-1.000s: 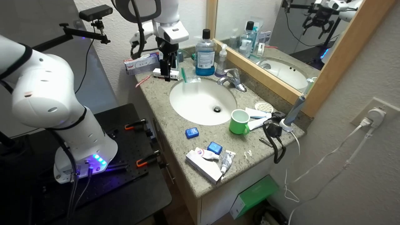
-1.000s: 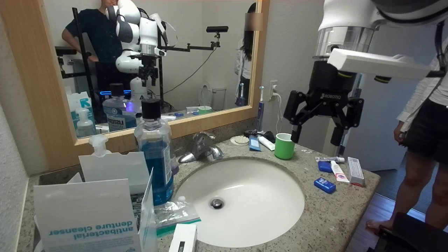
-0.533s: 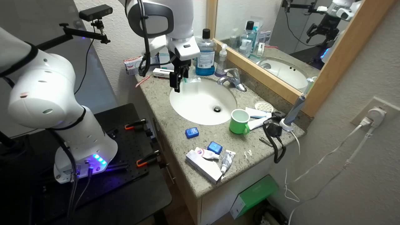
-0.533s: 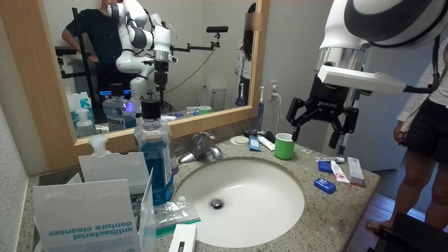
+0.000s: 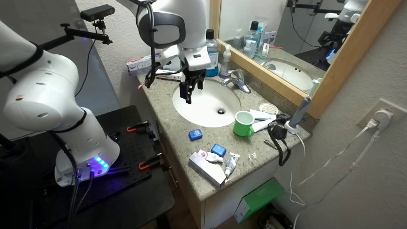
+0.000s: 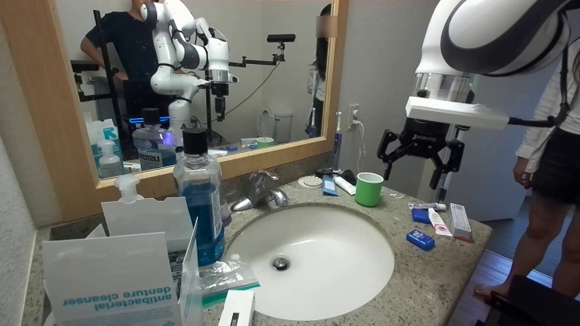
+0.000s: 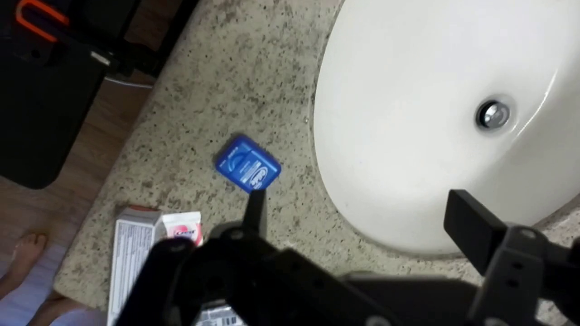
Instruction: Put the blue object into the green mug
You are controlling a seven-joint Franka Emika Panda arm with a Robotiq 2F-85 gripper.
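Observation:
Two small chunky blue boxes lie on the counter. The blue object (image 5: 195,135) nearer the sink also shows in an exterior view (image 6: 420,240) and, with white print, in the wrist view (image 7: 248,164). The second blue box (image 5: 218,150) lies beside the toothpaste tubes; the gripper hides it in the wrist view. The green mug (image 5: 243,124) stands upright past the sink; it also shows in an exterior view (image 6: 369,189) but not in the wrist view. My gripper (image 5: 194,93) is open and empty, above the sink. In the wrist view its fingertips (image 7: 358,194) are wide apart.
The sink (image 6: 317,290) takes up mid-counter. A white carton (image 5: 208,170) and toothpaste tubes (image 5: 231,163) lie near the counter's end. The faucet (image 5: 237,82) and mouthwash bottle (image 6: 199,203) stand by the mirror. A toothbrush on its charger (image 5: 299,116) stands beyond the mug.
The arm has moved along the counter toward the mug and blue boxes, and the gripper is lower, now over the sink. The gripper stays open. The blue boxes and mug have not moved.

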